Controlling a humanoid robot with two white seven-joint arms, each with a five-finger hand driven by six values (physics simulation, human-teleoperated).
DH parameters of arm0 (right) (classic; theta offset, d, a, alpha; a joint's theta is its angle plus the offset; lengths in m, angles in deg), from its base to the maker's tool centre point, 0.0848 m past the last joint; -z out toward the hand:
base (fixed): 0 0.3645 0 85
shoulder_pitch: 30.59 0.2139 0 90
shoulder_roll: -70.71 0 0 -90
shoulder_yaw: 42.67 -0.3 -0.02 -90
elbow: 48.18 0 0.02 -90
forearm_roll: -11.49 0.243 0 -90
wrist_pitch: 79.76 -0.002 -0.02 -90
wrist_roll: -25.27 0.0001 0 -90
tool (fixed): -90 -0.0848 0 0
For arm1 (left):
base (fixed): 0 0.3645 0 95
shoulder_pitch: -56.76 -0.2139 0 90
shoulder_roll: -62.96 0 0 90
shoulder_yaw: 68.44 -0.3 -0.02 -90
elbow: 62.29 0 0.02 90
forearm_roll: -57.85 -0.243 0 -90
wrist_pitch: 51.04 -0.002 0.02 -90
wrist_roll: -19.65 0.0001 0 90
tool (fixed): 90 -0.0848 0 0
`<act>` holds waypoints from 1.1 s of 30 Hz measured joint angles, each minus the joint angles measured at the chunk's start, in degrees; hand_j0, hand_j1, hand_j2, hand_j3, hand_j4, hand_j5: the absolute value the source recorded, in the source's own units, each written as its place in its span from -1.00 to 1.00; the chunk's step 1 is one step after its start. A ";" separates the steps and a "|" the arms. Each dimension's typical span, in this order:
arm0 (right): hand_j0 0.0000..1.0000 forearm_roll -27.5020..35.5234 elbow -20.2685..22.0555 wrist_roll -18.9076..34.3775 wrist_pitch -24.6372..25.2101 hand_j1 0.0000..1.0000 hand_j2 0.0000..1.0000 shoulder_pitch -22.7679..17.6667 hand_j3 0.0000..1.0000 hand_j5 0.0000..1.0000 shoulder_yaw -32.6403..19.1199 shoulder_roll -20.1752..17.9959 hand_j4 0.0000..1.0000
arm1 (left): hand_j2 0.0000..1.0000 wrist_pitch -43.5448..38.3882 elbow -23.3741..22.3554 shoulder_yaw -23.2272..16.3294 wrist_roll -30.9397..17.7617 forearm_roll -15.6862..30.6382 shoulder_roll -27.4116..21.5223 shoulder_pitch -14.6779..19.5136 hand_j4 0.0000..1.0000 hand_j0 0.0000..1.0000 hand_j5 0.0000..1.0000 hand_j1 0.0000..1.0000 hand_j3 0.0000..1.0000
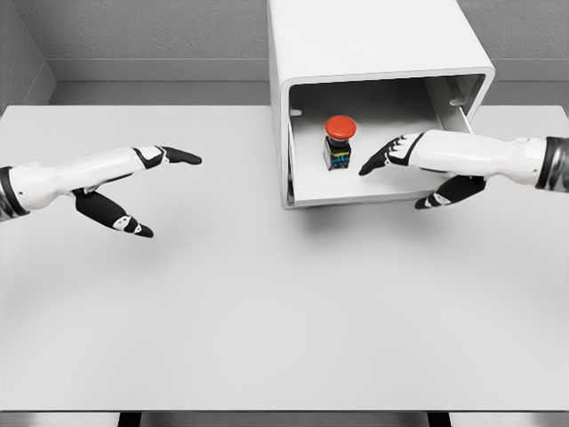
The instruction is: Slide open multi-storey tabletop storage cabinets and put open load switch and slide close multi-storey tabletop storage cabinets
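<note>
A white tabletop storage cabinet (373, 44) stands at the back of the table, its drawer (356, 197) slid out toward me. Inside the drawer stands the load switch (339, 142), a small black body with a red round button on top, upright near the middle. My right hand (391, 158) reaches into the drawer from the right, fingers extended and relaxed, fingertips just right of the switch and apart from it. The thumb hangs below over the drawer's front edge. My left hand (147, 191) hovers open over the table at the left, holding nothing.
The grey table (267, 302) stretches wide in front of the cabinet. A grey wall runs behind the table.
</note>
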 measured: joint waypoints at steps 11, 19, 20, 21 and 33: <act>0.74 -0.09 -2.96 0.84 0.00 0.74 0.74 1.14 0.74 0.74 0.05 1.91 0.74 | 1.00 0.00 -0.03 0.02 0.00 -0.01 0.00 -0.09 1.00 1.00 1.00 1.00 1.00; 0.74 -0.09 -5.39 1.53 0.00 0.74 0.74 2.20 0.74 0.74 0.09 3.83 0.74 | 1.00 0.00 -0.03 0.02 0.00 -0.01 -0.04 -0.09 1.00 1.00 1.00 1.00 1.00; 0.74 -0.08 -5.67 1.58 0.00 0.74 0.74 2.46 0.74 0.74 0.13 4.03 0.74 | 1.00 0.00 -0.03 0.02 0.00 -0.01 -0.05 -0.09 1.00 1.00 1.00 1.00 1.00; 0.74 -0.09 -5.97 1.63 0.00 0.74 0.74 2.55 0.74 0.74 0.16 4.24 0.74 | 1.00 0.00 -0.03 0.02 0.00 -0.01 -0.05 -0.09 1.00 1.00 1.00 1.00 1.00; 0.74 -0.09 -9.80 2.31 0.00 0.74 0.74 5.36 0.74 0.74 1.12 7.21 0.74 | 1.00 0.00 -0.02 0.02 0.00 -0.01 -0.05 -0.09 1.00 1.00 1.00 1.00 1.00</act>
